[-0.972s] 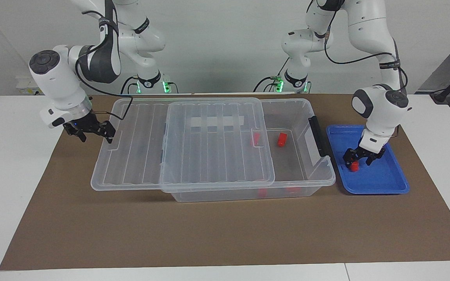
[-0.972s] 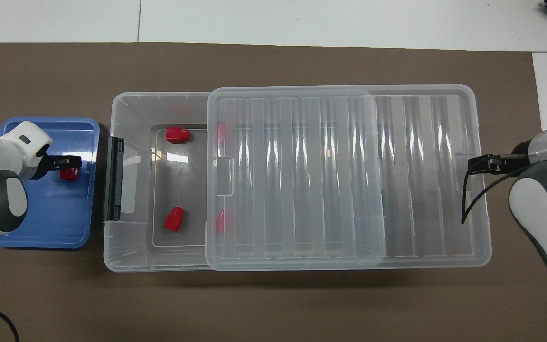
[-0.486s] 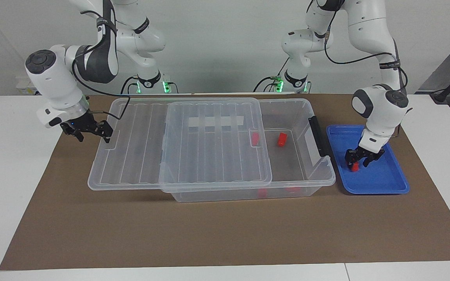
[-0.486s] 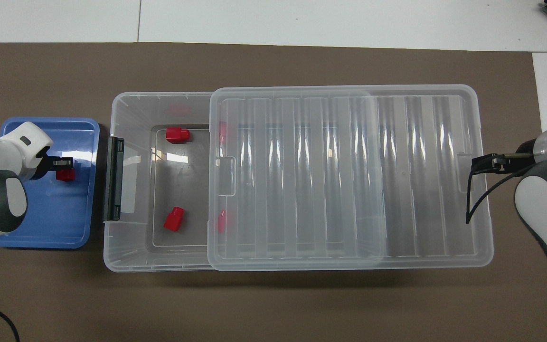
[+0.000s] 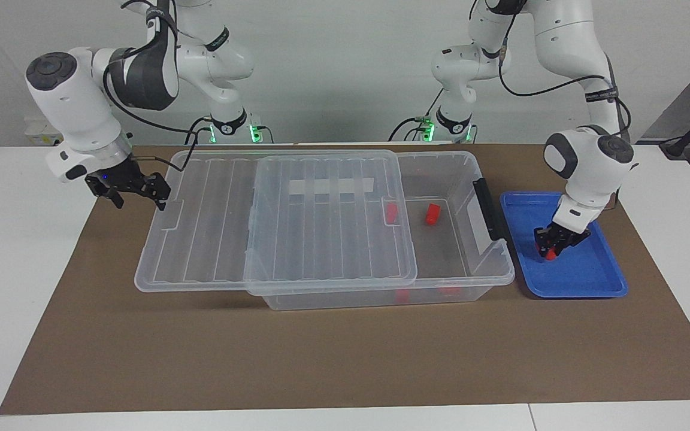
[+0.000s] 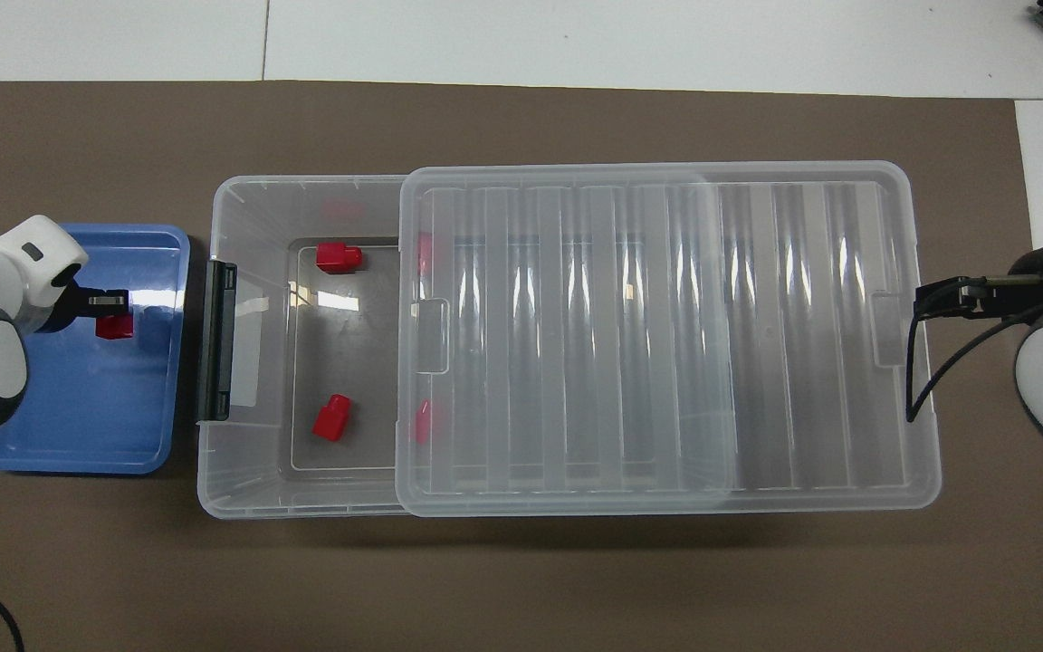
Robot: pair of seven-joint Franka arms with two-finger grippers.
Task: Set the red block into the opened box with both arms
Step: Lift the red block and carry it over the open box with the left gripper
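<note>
A small red block [image 5: 551,253] [image 6: 112,327] is in the blue tray [image 5: 596,281], with my left gripper [image 5: 552,244] [image 6: 110,313] shut on it low over the tray floor. The clear box [image 5: 471,173] stands mid-table. Its ribbed lid [image 5: 321,227] [image 6: 666,335] is slid toward the right arm's end, which leaves the box open at the left arm's end. Two more red blocks [image 6: 339,257] [image 6: 332,417] lie in the open part. My right gripper [image 5: 136,190] [image 6: 938,299] hangs open just off the lid's overhanging end and holds nothing.
The blue tray [image 6: 78,435] sits beside the box's black handle [image 5: 487,208] at the left arm's end. A brown mat [image 5: 345,359] covers the table. The lid overhangs the box toward the right arm.
My left gripper closed on the red block in the tray and shifted it slightly. My right gripper rose and drew back from the lid's end. The lid ended a little farther toward the right arm.
</note>
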